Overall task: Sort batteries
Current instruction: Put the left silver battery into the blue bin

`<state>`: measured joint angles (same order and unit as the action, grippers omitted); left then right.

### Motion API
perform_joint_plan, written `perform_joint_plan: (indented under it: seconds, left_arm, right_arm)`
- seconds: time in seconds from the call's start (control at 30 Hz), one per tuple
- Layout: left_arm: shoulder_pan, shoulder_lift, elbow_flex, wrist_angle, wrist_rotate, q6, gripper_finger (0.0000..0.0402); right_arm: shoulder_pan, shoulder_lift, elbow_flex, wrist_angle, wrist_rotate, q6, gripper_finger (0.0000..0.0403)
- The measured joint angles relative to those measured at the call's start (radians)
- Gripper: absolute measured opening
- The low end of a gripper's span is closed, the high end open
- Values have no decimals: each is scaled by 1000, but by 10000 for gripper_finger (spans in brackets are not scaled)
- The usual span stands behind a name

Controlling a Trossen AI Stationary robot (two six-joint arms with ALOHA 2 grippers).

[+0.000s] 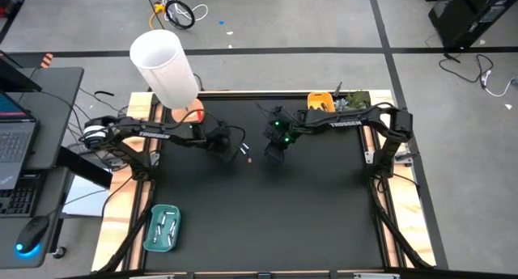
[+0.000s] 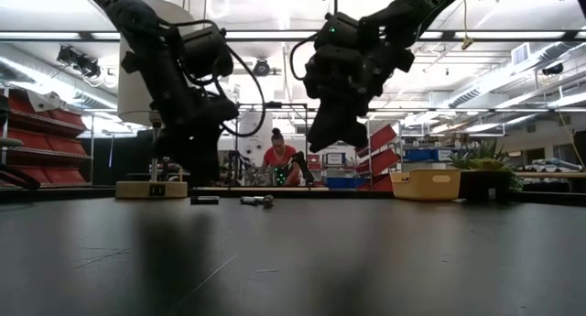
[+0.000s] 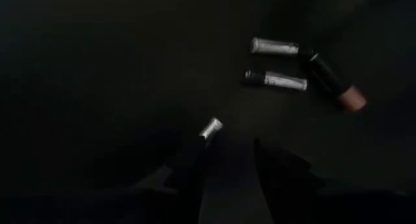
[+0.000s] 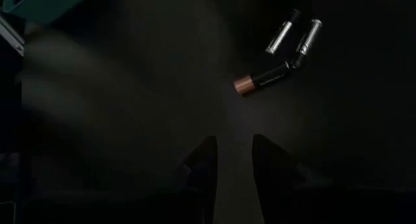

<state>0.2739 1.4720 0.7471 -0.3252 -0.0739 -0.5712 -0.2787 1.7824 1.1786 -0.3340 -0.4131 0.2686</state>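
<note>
High view: left gripper (image 1: 219, 143) and right gripper (image 1: 275, 146) over the black table (image 1: 267, 222), facing each other near the far middle, with a few batteries (image 1: 245, 153) on the table between them. More batteries in the teal tray (image 1: 151, 238) at the near left corner. Yellow tray (image 1: 320, 102) at the far edge; white lamp (image 1: 164, 67) at the far left.

Low view: both arms hanging above the table; loose batteries (image 2: 256, 201) lying on the surface beyond them. Person seated in the room behind.

Left wrist view: fingers (image 3: 188, 169) apart, holding nothing, a silver battery (image 3: 210, 128) on the table partly hidden by the left finger. Two silver batteries (image 3: 275, 63) and a dark battery (image 3: 333, 81) lying close together farther off.

Right wrist view: fingers (image 4: 273, 162) spread, holding nothing, above bare table. Same cluster ahead: two silver ones (image 4: 296, 37) side by side, the dark one (image 4: 265, 78) with its copper end just beside them.
</note>
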Motion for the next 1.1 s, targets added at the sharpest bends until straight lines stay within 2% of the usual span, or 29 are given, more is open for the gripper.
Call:
perform_joint_plan:
  seconds: [0.33, 0.57, 0.8, 0.97, 1.1]
  left_arm:
    - [-1, 40, 1, -13, -58, 254, 156]
    - [1, 48, 1, -17, -3, 465, 166]
    - [8, 139, 6, -23, 30, 508, 159]
    - [4, 162, 7, -10, 41, 492, 131]
    - [3, 158, 7, -6, 37, 489, 68]
  right_arm:
    - [-6, -23, 0, 10, -52, 28, 84]
    - [-6, -29, 0, 21, -70, 56, 84]
    - [-4, -30, 0, 26, -112, 77, 84]
    - [-3, -51, 0, 22, -112, 76, 84]
    - [-9, -75, 0, 34, -107, 72, 84]
